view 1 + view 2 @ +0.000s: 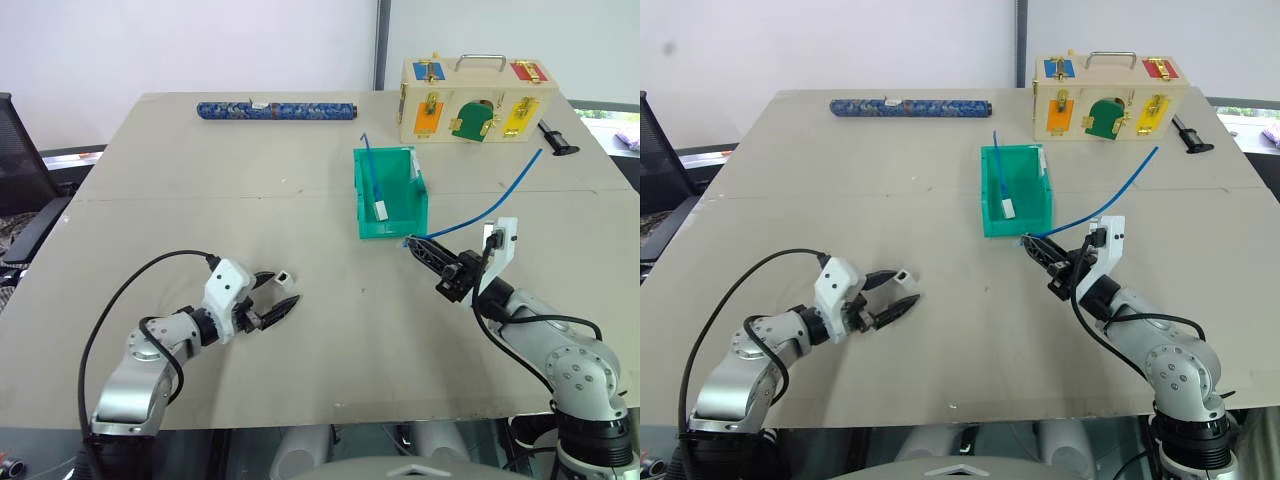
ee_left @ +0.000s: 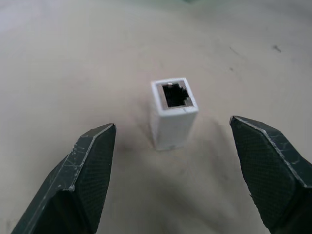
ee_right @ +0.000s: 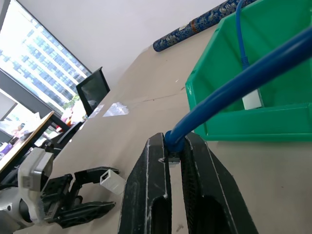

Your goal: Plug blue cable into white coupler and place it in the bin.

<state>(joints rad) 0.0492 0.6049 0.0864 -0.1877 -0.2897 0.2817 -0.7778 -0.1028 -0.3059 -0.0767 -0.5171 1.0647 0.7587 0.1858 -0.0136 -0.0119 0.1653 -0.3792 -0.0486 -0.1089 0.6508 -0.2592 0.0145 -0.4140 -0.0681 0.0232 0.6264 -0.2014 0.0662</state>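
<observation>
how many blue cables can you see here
2: the blue cable is held at its plug end by the right end effector and arcs back over the table; a shorter blue cord with a white block lies in the bin.

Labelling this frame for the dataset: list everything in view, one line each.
blue cable: 1, bright blue, plug end clamped in right hand, rest arcing up toward the far right
white coupler: 1, white, upright on table between left hand's fingers, untouched
bin: 1, teal-green, table centre
shorter blue cord: 1, blue with white block, inside bin
wooden box: 1, pale with coloured doors, far right
patterned roll: 1, dark blue, far edge
black tool: 1, right of box
table: 1, beige
left hand: open, around coupler
right hand: shut on cable
</observation>
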